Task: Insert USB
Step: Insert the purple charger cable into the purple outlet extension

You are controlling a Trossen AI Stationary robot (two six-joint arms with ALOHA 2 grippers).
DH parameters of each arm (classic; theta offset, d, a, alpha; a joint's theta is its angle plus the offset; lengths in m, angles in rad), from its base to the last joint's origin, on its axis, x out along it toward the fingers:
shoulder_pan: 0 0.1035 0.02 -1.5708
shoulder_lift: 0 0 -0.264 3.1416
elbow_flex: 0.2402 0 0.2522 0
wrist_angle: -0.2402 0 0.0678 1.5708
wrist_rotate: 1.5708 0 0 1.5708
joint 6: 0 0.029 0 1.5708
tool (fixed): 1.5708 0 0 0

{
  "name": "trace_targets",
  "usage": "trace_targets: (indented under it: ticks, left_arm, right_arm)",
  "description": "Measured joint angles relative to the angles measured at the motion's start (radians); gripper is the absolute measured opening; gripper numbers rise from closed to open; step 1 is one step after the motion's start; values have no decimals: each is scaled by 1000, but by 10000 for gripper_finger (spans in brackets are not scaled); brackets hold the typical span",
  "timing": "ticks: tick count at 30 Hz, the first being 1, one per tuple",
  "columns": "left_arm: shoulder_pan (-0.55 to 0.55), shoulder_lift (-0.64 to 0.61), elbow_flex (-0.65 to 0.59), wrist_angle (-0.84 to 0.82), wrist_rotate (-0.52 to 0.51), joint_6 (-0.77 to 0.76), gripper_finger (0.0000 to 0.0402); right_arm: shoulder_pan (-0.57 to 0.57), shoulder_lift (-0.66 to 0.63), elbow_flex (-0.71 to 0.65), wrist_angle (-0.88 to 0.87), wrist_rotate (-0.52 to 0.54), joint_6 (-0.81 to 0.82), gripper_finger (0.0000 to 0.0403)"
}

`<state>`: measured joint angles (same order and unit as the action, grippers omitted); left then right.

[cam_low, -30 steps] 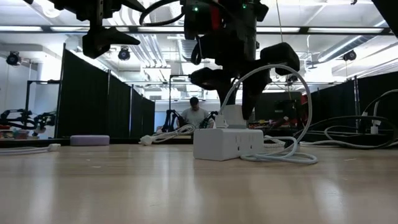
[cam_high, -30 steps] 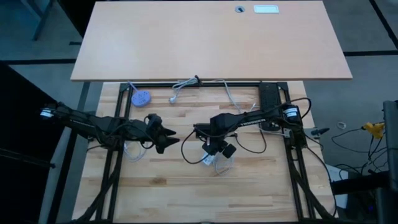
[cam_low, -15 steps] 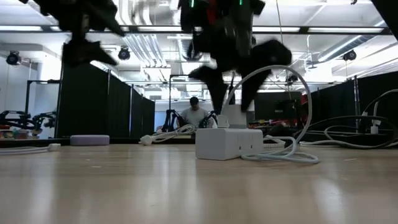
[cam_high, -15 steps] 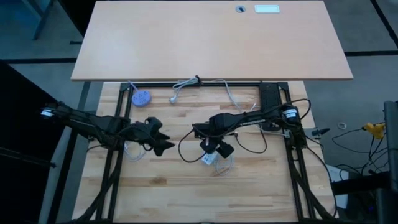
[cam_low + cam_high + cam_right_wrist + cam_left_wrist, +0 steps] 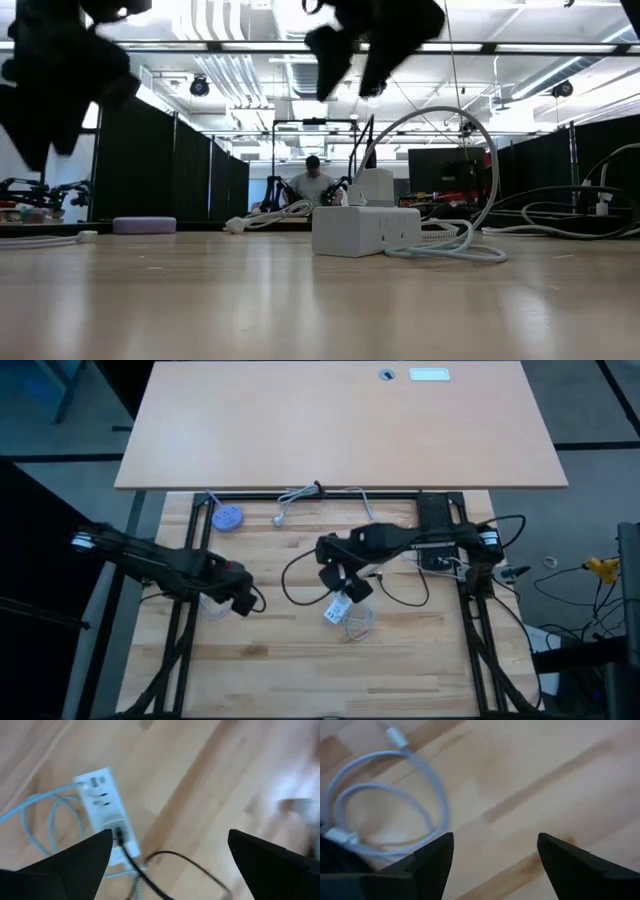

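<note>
A white charger block (image 5: 337, 610) lies on the wooden table, with its white cable (image 5: 357, 624) coiled beside it. In the low view a white USB plug (image 5: 375, 186) stands upright on the block's (image 5: 365, 229) top, and its cable arches over to the coil. My right gripper (image 5: 341, 577) hangs open above and just far of the block (image 5: 102, 810), touching nothing. My left gripper (image 5: 244, 604) is open low over bare wood at the table's left, next to a second white cable coil (image 5: 385, 805).
A lilac round disc (image 5: 227, 517) and a loose white cable (image 5: 296, 495) lie near the far edge. A black box (image 5: 432, 520) sits at the far right. A dark cable (image 5: 150, 870) hangs across the right wrist view. A person (image 5: 313, 184) sits in the room behind.
My right gripper has opened, let go of the plug on the block, and risen toward the far edge. The block and plug stay in place. My left gripper has drawn back toward the table's left and near edge, still open.
</note>
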<state>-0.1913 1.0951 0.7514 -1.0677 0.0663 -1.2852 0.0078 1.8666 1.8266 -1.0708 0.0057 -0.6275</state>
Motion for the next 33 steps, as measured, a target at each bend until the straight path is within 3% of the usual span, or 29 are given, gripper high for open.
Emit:
trace_targets:
  ticks: [9, 18, 24, 30, 33]
  left_arm:
    - [168, 156, -44, 5, 20, -29, 274]
    - [388, 329, -63, 125, 50, 115, 260]
    - [459, 454, -49, 162, 83, 188, 151]
    - [469, 466, -29, 175, 74, 272, 26]
    - [469, 460, -13, 172, 56, 311, 7]
  right_arm:
    - [-5, -3, 194, 6, 25, -18, 379]
    - [-7, -3, 211, 7, 31, -25, 380]
    - [-6, -3, 211, -14, 31, 19, 380]
    - [-6, -3, 211, -38, 32, 51, 380]
    - [-6, -3, 211, -38, 47, 38, 380]
